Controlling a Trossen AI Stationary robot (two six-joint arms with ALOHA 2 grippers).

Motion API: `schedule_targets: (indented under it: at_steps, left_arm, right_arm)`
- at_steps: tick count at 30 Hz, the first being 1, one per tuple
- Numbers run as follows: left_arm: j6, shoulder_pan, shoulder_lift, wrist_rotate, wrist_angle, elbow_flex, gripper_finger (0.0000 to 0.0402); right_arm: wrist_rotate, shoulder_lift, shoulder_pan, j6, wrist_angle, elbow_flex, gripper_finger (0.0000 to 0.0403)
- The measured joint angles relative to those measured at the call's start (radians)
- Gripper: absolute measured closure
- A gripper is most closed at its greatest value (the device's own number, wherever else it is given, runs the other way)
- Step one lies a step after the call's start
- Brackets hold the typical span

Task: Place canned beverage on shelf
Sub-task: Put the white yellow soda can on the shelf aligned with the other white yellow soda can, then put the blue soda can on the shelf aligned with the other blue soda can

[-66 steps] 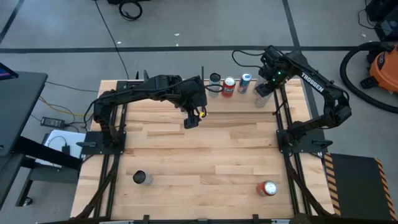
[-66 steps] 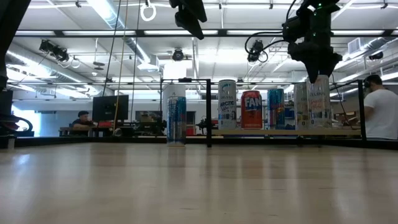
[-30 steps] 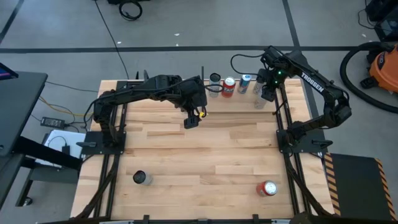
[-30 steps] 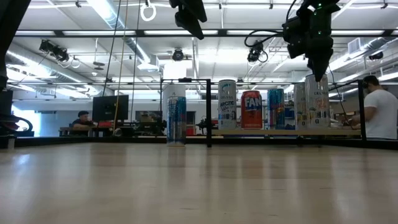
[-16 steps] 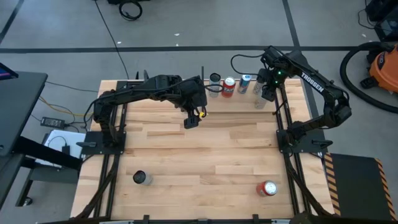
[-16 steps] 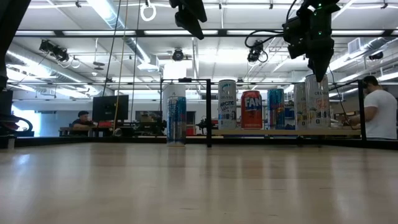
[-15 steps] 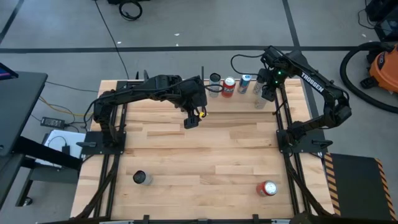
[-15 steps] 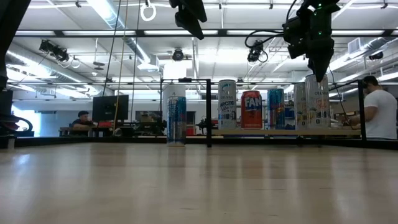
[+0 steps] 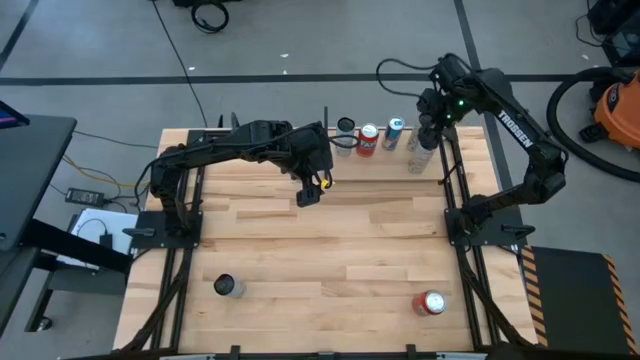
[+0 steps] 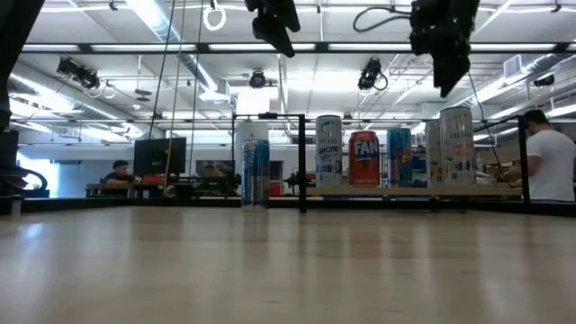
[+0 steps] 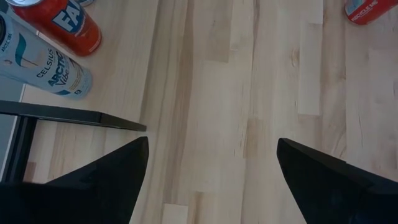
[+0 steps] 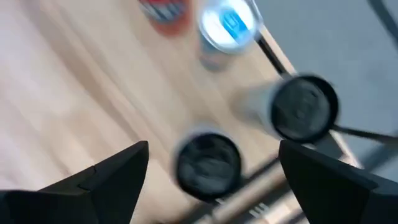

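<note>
The pale shelf [image 9: 382,162] with black rods lies at the table's far edge. Several cans stand upright on it: a white one [image 10: 328,151], a red one [image 10: 364,158], a blue one [image 10: 399,157] and two silver ones [image 10: 456,147]. My right gripper [image 9: 430,112] hangs open and empty above the silver cans [image 12: 207,163], well clear of their tops in the low view [image 10: 447,76]. My left gripper [image 9: 310,192] is open and empty, raised over the table just in front of the shelf's left end.
A dark-topped can [image 9: 226,287] stands near the table's near left corner. A red can [image 9: 432,303] stands at the near right. The shelf's black rod [image 11: 74,116] stands just to the left of the white can. A person [image 10: 544,157] stands in the room behind.
My right gripper has gone up and a little toward the far edge, away from the top of the silver can. The can stays upright on the shelf.
</note>
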Motion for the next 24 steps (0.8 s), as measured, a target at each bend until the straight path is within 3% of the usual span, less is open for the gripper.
schedule_targets:
  at_steps: [7,14,24]
  left_arm:
    - [0.007,0.015,0.0,0.001,-0.062,0.0,0.0044]
    - [-0.025,0.079,0.0,-0.001,-0.112,0.0,0.0044]
    - [-0.054,0.151,0.0,-0.002,-0.195,0.0,0.0044]
  right_arm:
    - [-0.165,-0.002,0.001,0.031,-0.007,0.035,0.0034]
    - [-0.376,-0.017,0.059,0.026,-0.015,-0.017,0.0033]
    - [-0.413,-0.049,0.297,0.039,0.108,-0.097,0.0036]
